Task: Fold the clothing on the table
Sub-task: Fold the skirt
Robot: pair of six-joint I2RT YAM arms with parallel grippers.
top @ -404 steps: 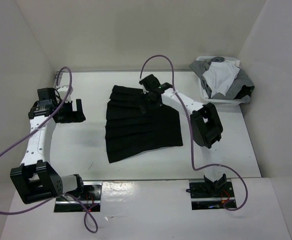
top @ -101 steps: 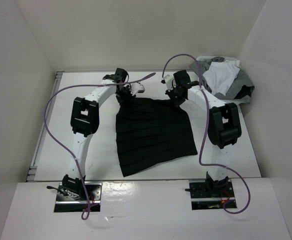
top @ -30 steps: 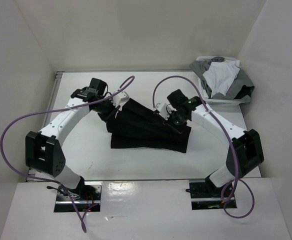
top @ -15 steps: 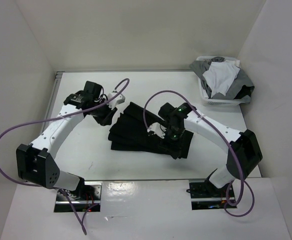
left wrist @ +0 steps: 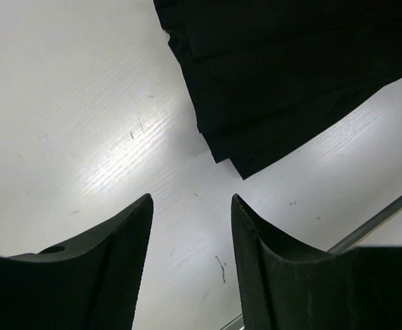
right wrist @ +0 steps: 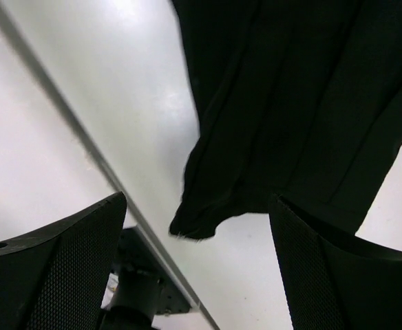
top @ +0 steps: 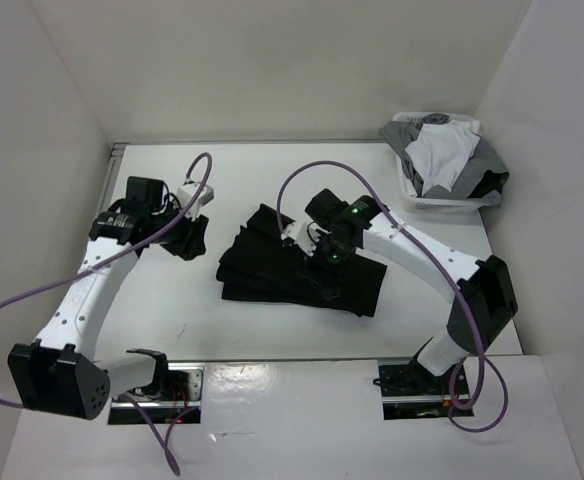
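The black pleated clothing (top: 272, 268) lies folded in a compact band on the white table (top: 162, 300), its right part under my right arm. My left gripper (top: 186, 238) hovers just left of the garment, open and holding nothing. In the left wrist view its fingers (left wrist: 129, 240) frame bare table (left wrist: 70, 103), with a corner of the clothing (left wrist: 290, 75) beyond them. My right gripper (top: 324, 262) hangs over the garment's middle with its jaws wide open. In the right wrist view the clothing (right wrist: 290, 103) hangs or lies below the spread fingers (right wrist: 84, 247), not touching them.
A white basket (top: 434, 198) heaped with grey and white garments (top: 442, 150) stands at the back right corner. The table's grey rail (right wrist: 70, 117) and an arm mount (right wrist: 139, 295) show in the right wrist view. Purple cables loop above both arms.
Both grippers have opened and let go of the clothing. My left arm has drawn back to the left, off the fabric. The right gripper has shifted above the folded garment.
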